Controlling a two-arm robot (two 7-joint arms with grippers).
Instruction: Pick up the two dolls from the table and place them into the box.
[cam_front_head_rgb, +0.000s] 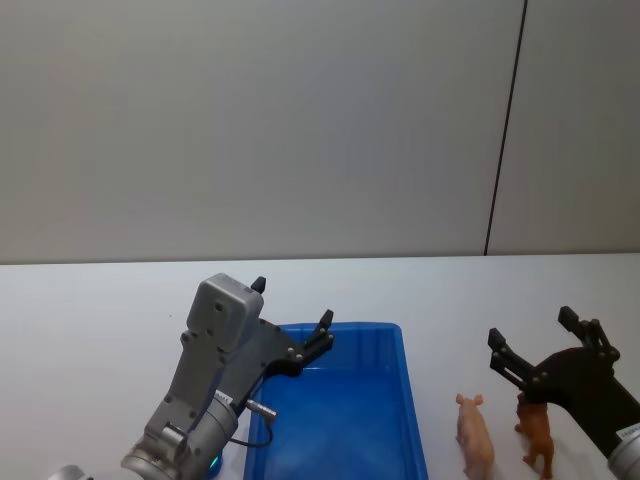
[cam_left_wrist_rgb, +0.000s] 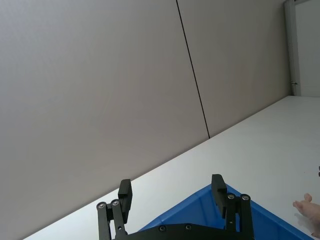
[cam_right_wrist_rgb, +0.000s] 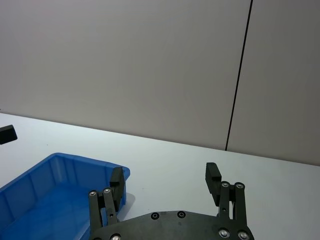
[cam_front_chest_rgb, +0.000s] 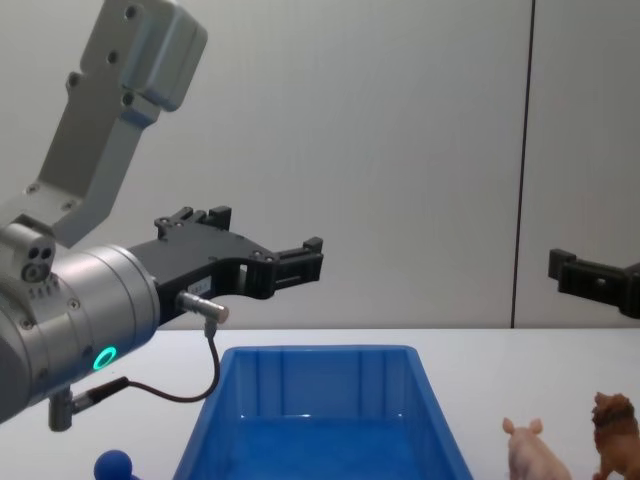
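Observation:
The pale pink pig doll (cam_front_head_rgb: 474, 435) and the brown lion doll (cam_front_head_rgb: 538, 436) stand side by side on the white table (cam_front_head_rgb: 100, 310), just right of the blue box (cam_front_head_rgb: 402, 400). The chest view shows the pig (cam_front_chest_rgb: 535, 452) and lion (cam_front_chest_rgb: 612, 435) upright beside the box (cam_front_chest_rgb: 320, 352). My right gripper (cam_front_head_rgb: 531, 327) hovers open and empty above and slightly behind the dolls. Over the box's back left corner, my left gripper (cam_front_head_rgb: 292, 303) is raised, open and empty. Nothing lies inside the box as far as it shows.
A round dark blue ball-topped object (cam_front_chest_rgb: 115, 465) sits on the table left of the box, below the left arm. A plain grey wall runs behind the table. White tabletop stretches behind the box and dolls.

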